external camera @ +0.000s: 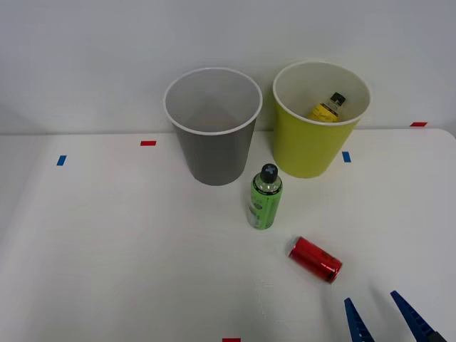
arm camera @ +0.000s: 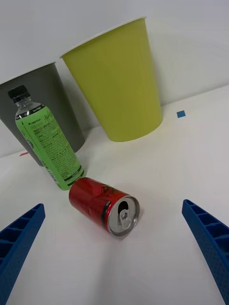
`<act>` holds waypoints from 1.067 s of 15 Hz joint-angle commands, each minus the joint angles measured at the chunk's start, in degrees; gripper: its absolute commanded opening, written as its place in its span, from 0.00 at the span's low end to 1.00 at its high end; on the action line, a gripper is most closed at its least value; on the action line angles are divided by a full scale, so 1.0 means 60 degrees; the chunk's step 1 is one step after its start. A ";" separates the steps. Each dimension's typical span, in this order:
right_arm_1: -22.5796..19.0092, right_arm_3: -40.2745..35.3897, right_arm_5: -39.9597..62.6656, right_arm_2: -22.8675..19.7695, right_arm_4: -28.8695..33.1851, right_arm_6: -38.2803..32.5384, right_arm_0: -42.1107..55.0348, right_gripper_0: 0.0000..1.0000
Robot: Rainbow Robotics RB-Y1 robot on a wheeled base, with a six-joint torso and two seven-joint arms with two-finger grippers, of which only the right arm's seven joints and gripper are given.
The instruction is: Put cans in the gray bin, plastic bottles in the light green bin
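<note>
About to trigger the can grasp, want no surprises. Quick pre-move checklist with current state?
1. Right hand open, empty: ok.
2. Red can lying on its side on the table, apart from the green bottle in the front view: ok.
3. Can between the fingers' line in the wrist view, pull-tab end facing the camera: ok.
4. Gray bin upright; nothing seen inside: ok.
5. Light green bin upright, already holds the yellow-label bottle: ok.
6. Whether the can is empty or dented: cannot tell.

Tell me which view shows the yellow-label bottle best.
Front view: looking down into the light green bin, it shows the yellow-label bottle leaning inside, black cap up. The right wrist view sees that bin from outside, so its wall hides the bottle.
</note>
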 commanded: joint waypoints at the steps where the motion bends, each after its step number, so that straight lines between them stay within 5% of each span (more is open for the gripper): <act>1: 0.0000 0.0000 0.0000 0.0000 0.0000 0.0000 0.0000 1.00; 5: -0.0029 0.0396 0.0132 0.0059 -0.0176 -0.0044 -0.0073 1.00; 8: -0.0586 0.0029 -0.0059 0.0996 -0.2065 0.0191 0.0220 1.00; 16: -0.2314 -0.2212 0.2432 0.1421 -0.2065 0.0923 0.0381 1.00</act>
